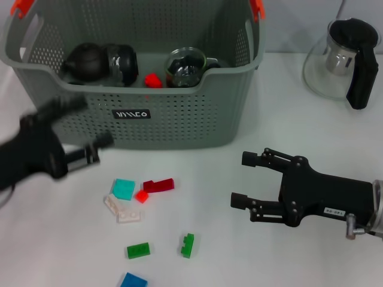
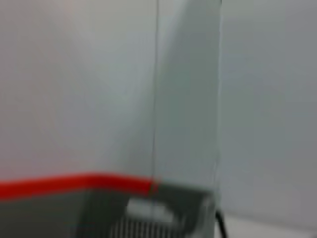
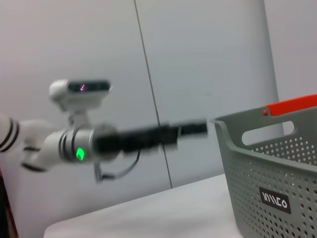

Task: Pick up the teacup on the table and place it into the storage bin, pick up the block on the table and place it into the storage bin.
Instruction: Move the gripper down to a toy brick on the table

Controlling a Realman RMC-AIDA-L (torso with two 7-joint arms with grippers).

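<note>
In the head view the storage bin (image 1: 137,78) fills the upper left and already holds dark cups, a glass cup and one red block (image 1: 153,80). So the teacup step looks done, while loose blocks (image 1: 158,185) lie on the worktop (image 1: 239,251) at lower centre. The left claw (image 1: 90,128) is blurred at left, apparently spread and empty. The right claw (image 1: 245,179) rests spread at lower right. Only the right wrist view shows the left arm (image 3: 99,141) side-on (reaching toward the bin's rim).

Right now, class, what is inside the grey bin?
Inside the bin lie a dark teapot, a dark cup, a red block and a glass cup. The front wall hides the bin's floor, so more could lie there.
</note>
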